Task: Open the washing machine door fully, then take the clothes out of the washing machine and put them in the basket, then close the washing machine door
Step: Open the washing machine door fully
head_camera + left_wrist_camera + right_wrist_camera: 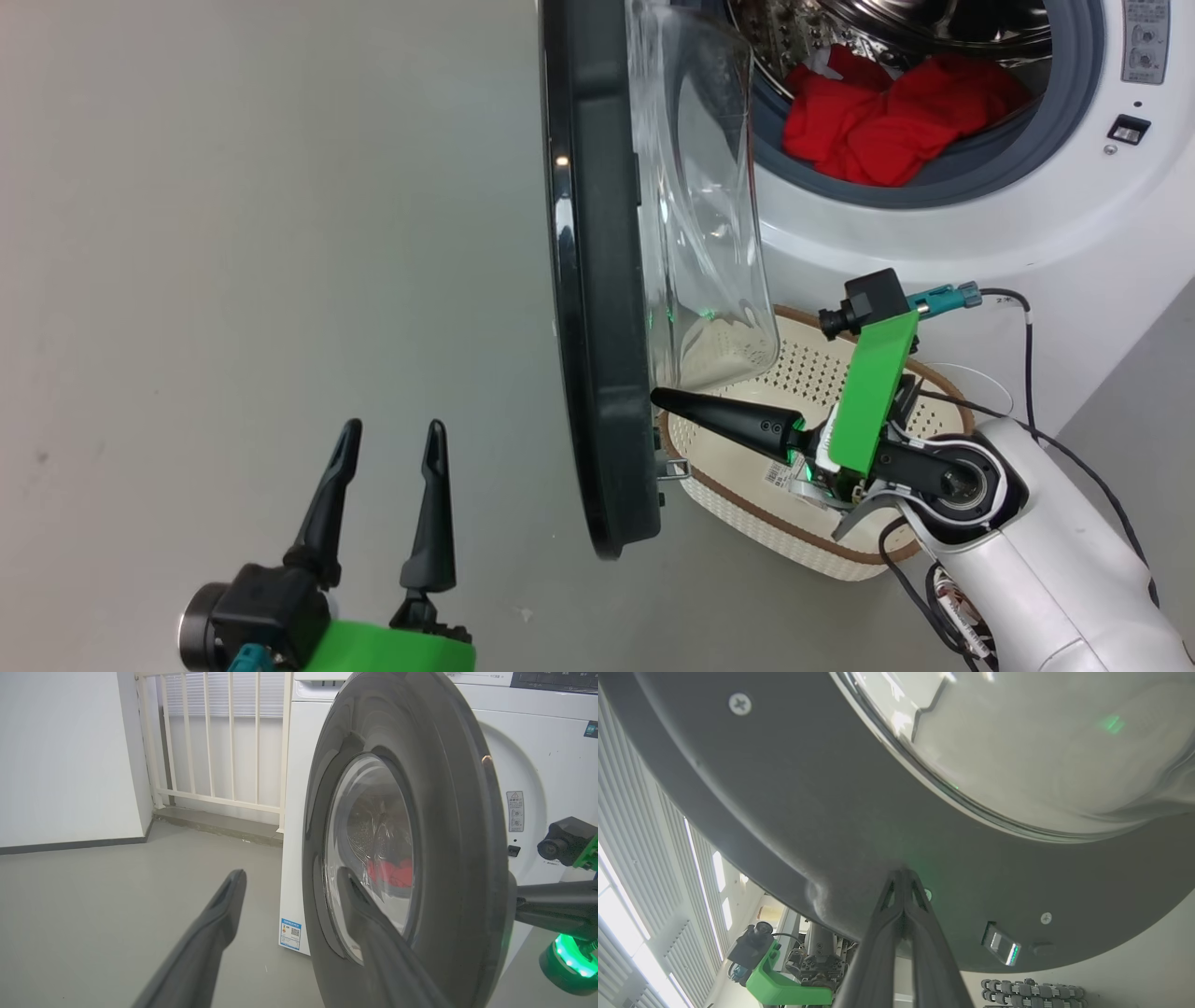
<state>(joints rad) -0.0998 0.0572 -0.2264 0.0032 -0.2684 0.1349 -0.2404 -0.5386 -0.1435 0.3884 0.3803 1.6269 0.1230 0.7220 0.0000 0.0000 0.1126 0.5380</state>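
Head view: washing machine door [597, 280] stands edge-on, partway open, right gripper [658, 399] with fingers pressed together against its inner face at 5 o'clock, so I'd push along the swing arc, off the glass [709, 187]; left gripper [392, 431] spread apart at 7 o'clock, clothes [887, 117] in the drum [840, 23] at 1 o'clock, basket [747, 511] half hidden behind glass and arm [1027, 532]. Left wrist view: clothes are a red smudge through the glass. Right wrist view: closed tips meet the door, how firmly I can't tell.

Grey floor [233, 233]; white railing [210, 742] beside white wall [60, 756].
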